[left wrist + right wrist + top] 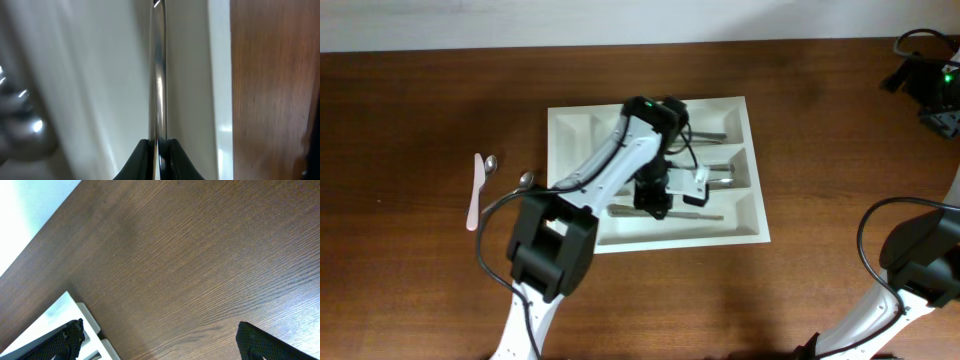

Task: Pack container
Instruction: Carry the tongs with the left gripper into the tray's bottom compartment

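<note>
Packing under way: the left tool [653,198] reaches down into the white tray [570,135], which sits in the middle of the tabletop [410,100]. The tool's fingers are pinched shut on the thin handle of a metal utensil [159,75], which runs straight ahead of it along the wide compartment nearest the robot. Whether that utensil already rests on the tray floor cannot be told. Other metal cutlery [718,180] lies in the wide compartments to the tool's right and beyond it, so part of the job looks done. On the wood to the tool's left, outside the tray, lie a metal spoon [490,163], a second spoon [525,180] and a pale plastic utensil [474,192]. These appear to be what is left to pack. The two narrow compartments on that side show nothing where the arm leaves them in view. The right tool [159,330] hangs over bare tabletop, fingers spread wide with nothing between them. The task looks roughly half done, with this utensil to release and three pieces to fetch.
</note>
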`<state>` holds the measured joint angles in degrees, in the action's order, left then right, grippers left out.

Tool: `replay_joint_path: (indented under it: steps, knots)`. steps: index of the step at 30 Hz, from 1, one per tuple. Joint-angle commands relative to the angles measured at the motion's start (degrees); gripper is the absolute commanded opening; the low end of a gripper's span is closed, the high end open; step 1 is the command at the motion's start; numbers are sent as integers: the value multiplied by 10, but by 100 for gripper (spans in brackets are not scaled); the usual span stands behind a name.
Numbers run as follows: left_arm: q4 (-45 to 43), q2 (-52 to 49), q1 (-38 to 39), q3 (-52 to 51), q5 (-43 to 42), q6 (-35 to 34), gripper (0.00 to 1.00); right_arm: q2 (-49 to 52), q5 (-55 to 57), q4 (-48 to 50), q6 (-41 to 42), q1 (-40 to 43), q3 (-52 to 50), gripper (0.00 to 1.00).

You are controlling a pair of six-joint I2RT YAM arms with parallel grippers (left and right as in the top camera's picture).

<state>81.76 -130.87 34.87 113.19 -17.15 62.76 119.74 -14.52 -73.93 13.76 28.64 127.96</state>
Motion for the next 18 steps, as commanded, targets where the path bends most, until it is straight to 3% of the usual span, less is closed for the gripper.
replay_joint_path:
  steps: [1, 4, 6, 7, 8, 11, 12, 15, 18]
  knots:
    - [-5, -5, 15, 3, 6, -21, 11, -1, -3, 0, 5, 3, -3, 99]
    - [0, 0, 16, 16, 56, -55, 31, -1, -3, 0, 5, 3, -3, 99]
    - [16, 4, 13, 35, 89, -85, 39, -1, -3, 0, 5, 3, -3, 99]
    - [29, 7, 9, 48, 95, -99, 47, -1, -3, 0, 5, 3, -3, 99]
    - [50, 17, 0, 73, 94, -128, 63, -1, -3, 0, 5, 3, -3, 99]
    - [57, 42, -19, 101, 95, -197, 94, -1, -3, 0, 5, 3, -3, 99]
    - [57, 53, -26, 106, 94, -209, 100, -1, -3, 0, 5, 3, -3, 99]
    - [54, 88, -46, 115, 106, -234, 100, -1, -3, 0, 5, 3, -3, 99]
    - [48, 123, -71, 122, 243, -334, 100, -1, -3, 0, 5, 3, -3, 99]
